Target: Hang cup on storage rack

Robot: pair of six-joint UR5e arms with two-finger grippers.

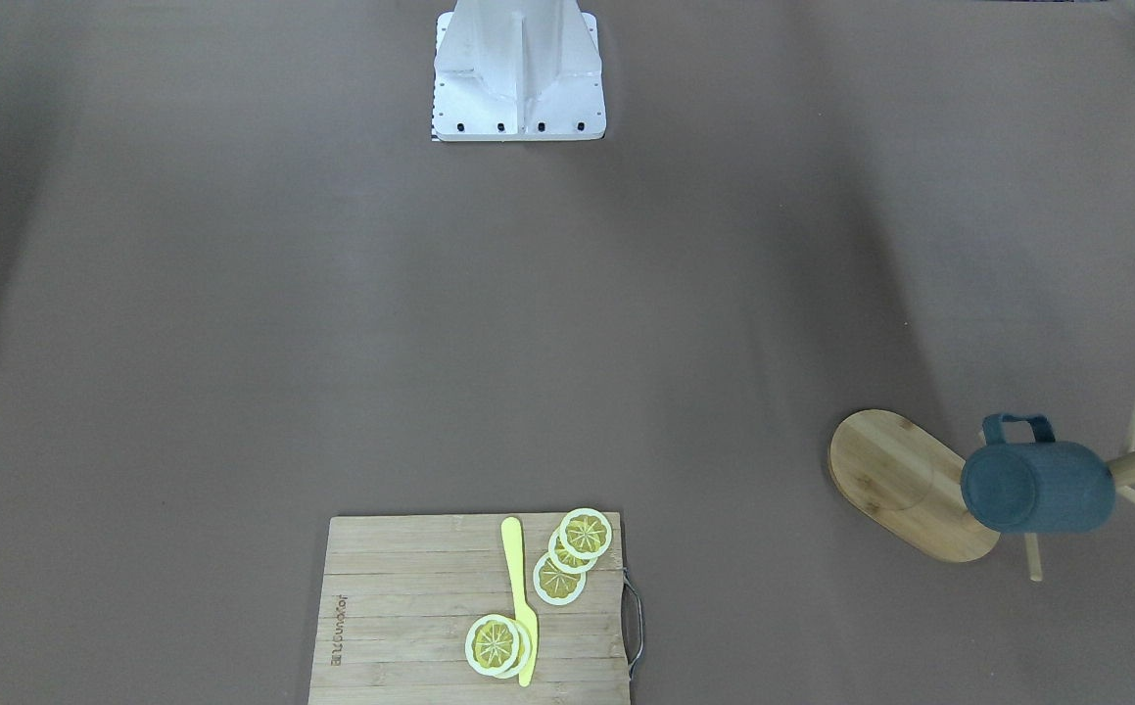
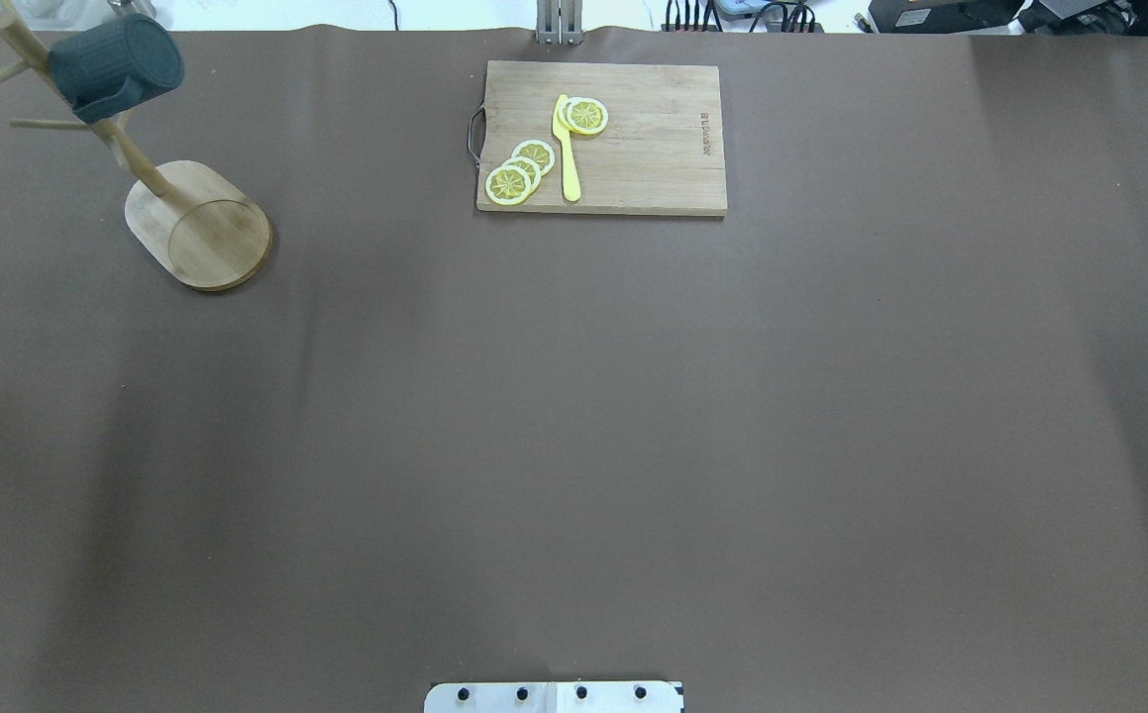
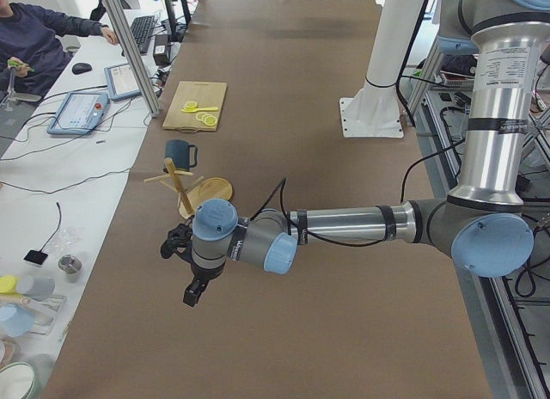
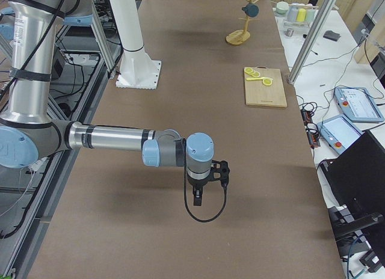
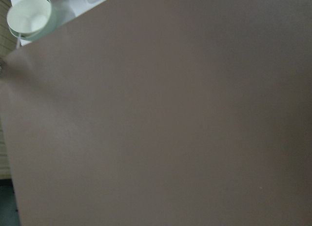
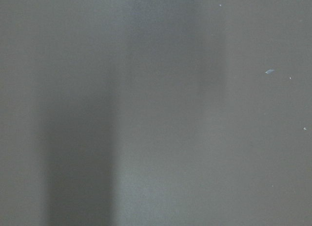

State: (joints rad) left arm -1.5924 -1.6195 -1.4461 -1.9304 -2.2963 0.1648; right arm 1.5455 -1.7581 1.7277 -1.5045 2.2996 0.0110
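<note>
The dark blue-grey cup [image 1: 1037, 487] hangs by its handle on a peg of the bamboo storage rack [image 1: 905, 485], mouth turned away from the front-facing camera. From overhead, the cup [image 2: 116, 64] sits high on the rack [image 2: 199, 228] at the table's far left corner. Neither gripper is near it. In the exterior left view my left gripper [image 3: 193, 294] points down over bare table, closer to that camera than the rack [image 3: 206, 191]. My right gripper [image 4: 197, 199] hangs over the mat far from the rack [image 4: 238, 37]. I cannot tell whether either is open or shut.
A wooden cutting board [image 2: 633, 149] with lemon slices [image 2: 519, 170] and a yellow knife [image 2: 566, 149] lies at the table's far middle edge. The robot's white base [image 1: 518, 88] stands at the near middle edge. A person [image 3: 34, 38] sits at a side desk.
</note>
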